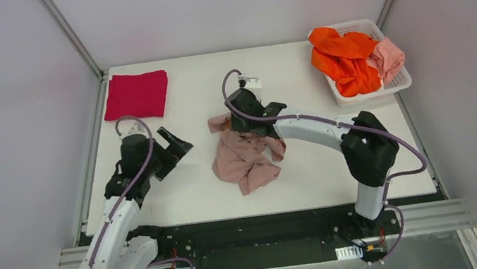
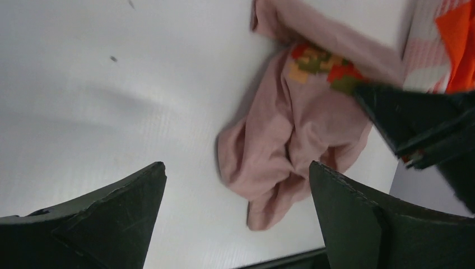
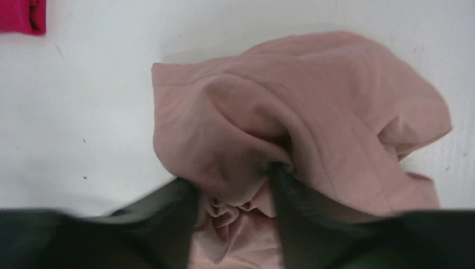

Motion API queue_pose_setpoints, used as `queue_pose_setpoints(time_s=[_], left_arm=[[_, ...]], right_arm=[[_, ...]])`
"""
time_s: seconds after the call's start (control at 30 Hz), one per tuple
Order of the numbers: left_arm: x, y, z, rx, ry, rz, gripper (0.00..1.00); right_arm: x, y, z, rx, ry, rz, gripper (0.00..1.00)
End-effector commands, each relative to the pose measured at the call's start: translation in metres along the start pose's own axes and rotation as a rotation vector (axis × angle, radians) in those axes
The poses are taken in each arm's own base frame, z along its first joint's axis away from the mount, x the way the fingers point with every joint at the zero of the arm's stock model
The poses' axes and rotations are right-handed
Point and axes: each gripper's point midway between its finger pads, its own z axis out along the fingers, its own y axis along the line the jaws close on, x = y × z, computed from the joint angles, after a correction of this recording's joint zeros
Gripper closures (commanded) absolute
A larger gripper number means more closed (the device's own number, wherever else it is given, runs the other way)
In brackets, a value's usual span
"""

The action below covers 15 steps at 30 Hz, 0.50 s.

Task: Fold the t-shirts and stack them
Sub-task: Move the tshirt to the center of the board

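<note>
At mid-table the dusty-pink t-shirt lay crumpled, its long axis running far to near, with the right gripper letting go of a bunch of cloth at its far end. The left gripper hovered open to its left, apart from it, jaws facing it. The folded crimson t-shirt at the far-left corner and the basket at far right lay well apart, so I judged there was room to spread.

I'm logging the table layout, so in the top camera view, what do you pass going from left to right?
The folded crimson t-shirt → the open left gripper → the crumpled dusty-pink t-shirt → the white basket, holding the orange t-shirt and then the salmon-pink t-shirt.
</note>
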Motion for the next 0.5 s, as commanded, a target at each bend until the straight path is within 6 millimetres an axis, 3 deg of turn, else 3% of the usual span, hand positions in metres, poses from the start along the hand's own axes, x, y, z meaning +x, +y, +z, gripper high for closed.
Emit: queue_pose_setpoints(time_s=[0.0, 0.03, 0.07, 0.17, 0.27, 0.4, 0.47], left_arm=[[0.047, -0.031, 0.006, 0.050, 0.156, 0.165, 0.00], [0.055, -0.035, 0.008, 0.052, 0.182, 0.199, 0.00], [0.062, -0.040, 0.009, 0.059, 0.210, 0.230, 0.00], [0.087, -0.047, 0.012, 0.065, 0.285, 0.303, 0.00], [0.111, -0.038, 0.017, 0.023, 0.331, 0.358, 0.00], [0.130, -0.024, 0.028, -0.056, 0.362, 0.381, 0.00], [0.135, -0.024, 0.036, -0.068, 0.367, 0.383, 0.00]], right_arm=[[-0.045, 0.013, -0.026, 0.011, -0.085, 0.064, 0.32], [-0.051, 0.008, -0.034, 0.026, -0.098, 0.074, 0.05], [-0.056, 0.003, -0.043, 0.036, -0.108, 0.080, 0.01], [-0.068, -0.014, -0.075, 0.032, -0.133, 0.066, 0.01], [-0.069, -0.050, -0.103, 0.038, -0.142, 0.085, 0.01], [-0.040, -0.097, -0.116, 0.008, -0.083, 0.122, 0.01], [-0.022, -0.107, -0.118, -0.053, -0.063, 0.090, 0.01]])
